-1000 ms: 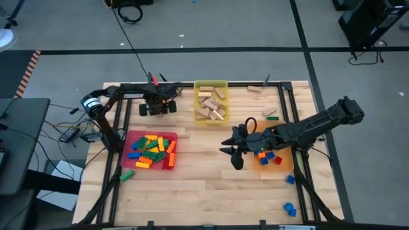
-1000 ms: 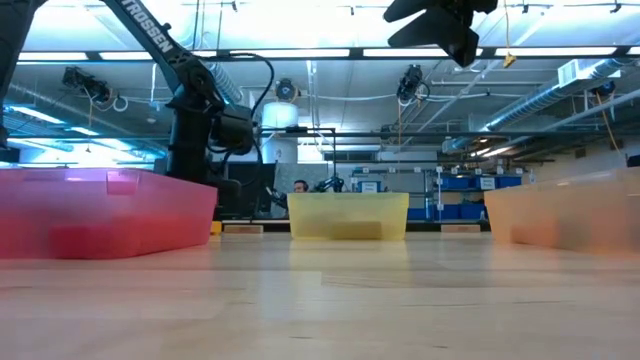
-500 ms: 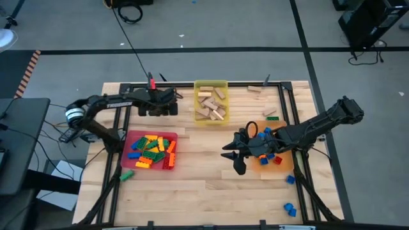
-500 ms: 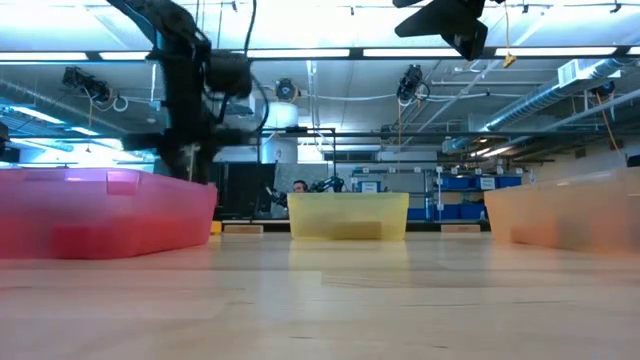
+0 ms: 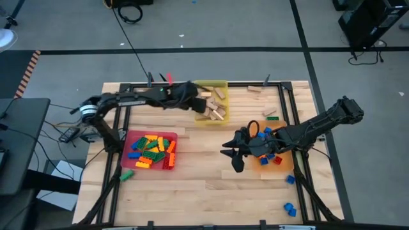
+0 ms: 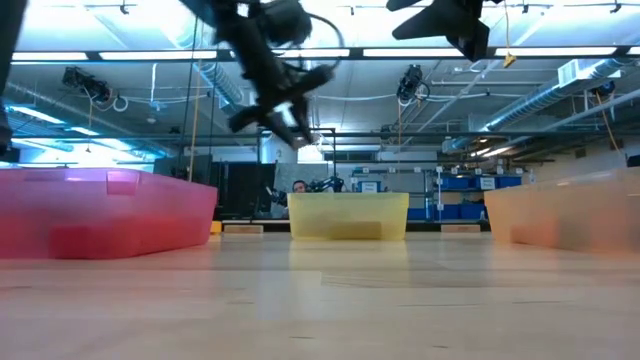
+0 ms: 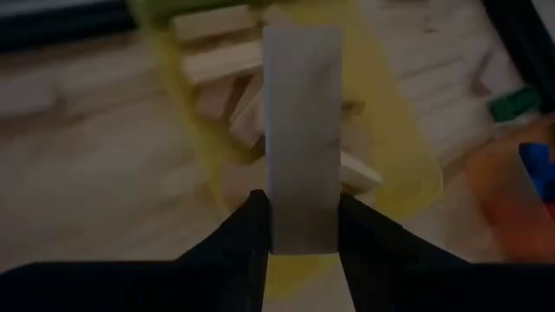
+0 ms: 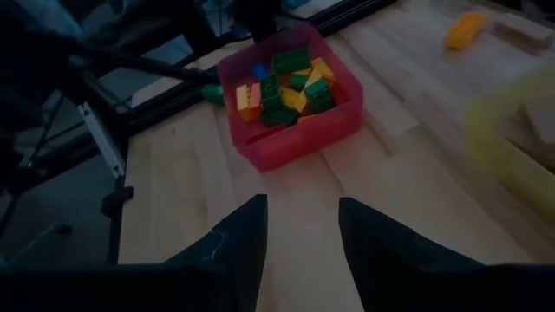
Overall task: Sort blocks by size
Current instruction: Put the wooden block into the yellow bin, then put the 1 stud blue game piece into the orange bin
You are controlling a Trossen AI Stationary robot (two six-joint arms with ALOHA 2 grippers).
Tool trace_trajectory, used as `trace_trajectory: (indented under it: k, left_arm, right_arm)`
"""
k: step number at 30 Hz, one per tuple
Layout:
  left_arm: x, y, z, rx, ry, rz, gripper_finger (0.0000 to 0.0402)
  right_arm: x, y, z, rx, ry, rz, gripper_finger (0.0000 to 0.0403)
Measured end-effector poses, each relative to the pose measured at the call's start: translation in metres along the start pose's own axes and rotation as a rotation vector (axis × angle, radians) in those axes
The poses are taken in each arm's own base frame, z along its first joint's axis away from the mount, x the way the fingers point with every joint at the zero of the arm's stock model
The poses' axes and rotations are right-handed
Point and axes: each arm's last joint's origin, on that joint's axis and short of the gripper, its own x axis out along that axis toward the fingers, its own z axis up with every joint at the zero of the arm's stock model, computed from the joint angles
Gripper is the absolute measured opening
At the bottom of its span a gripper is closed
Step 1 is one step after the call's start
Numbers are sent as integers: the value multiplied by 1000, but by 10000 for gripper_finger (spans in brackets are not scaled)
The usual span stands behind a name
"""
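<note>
Workshop bg w/ ceiling lights & shelving beyond; wooden bench (image 5: 211, 191) carries three bins. Yellow bin (image 5: 211, 85) at far edge centre holds tan wooden blocks (image 5: 214, 105) only; red bin (image 5: 131, 137) on left side holds mixed studded bricks (image 5: 150, 150), red/orange/yellow/green/blue; orange bin (image 5: 284, 163) on right side holds a few blue and orange bricks (image 5: 268, 156), partly hidden by the arm. Grouping looks deliberate: one kind/size per bin. Left pincer (image 5: 192, 102) is at the yellow bin's near-left rim, clamped on a tan wooden block (image 7: 302, 139); left wrist view shows the block gripped at one end, its length sticking fwd over the bin, other wood pieces below. Judgement: end grip keeps most of the block clear of the fingers (image 7: 247, 230), so it should drop cleanly into the pile once released. Block not yet let go; prob. the place step. Right pincer (image 5: 233, 156) hangs above bare bench just beside the orange bin, fingers moderately apart, nothing between them, pointed toward the red bin; seems to be waiting. Strays outside bins: green brick (image 5: 126, 174) by red bin's near corner, blue bricks (image 5: 289, 207) near right front edge, wooden piece (image 5: 255, 90) & green brick (image 5: 271, 114) at far right. Sorting looks well along, not finished.
</note>
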Motion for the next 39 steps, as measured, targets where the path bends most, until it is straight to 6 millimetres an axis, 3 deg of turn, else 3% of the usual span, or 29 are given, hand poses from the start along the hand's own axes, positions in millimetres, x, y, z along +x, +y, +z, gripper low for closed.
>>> trace_trajectory:
  k: [8,13,18,25,33,39]
  left_arm:
    - [50,-27,38,152,103,36,122]
    - [80,-28,34,208,208,83,137]
    - [96,-24,26,280,263,103,161]
    - [89,-27,34,440,262,73,182]
    - [67,-39,52,541,241,46,183]
    - [43,-50,49,690,301,46,183]
  right_arm:
    - [0,-1,1,89,-32,-36,158]
    - [0,-1,1,146,-33,-36,158]
    - [0,-2,1,159,-49,-53,158]
    - [0,-2,1,173,-47,-59,158]
    - [0,-2,2,140,-52,-55,158]
    - [0,-3,1,118,-40,-65,158]
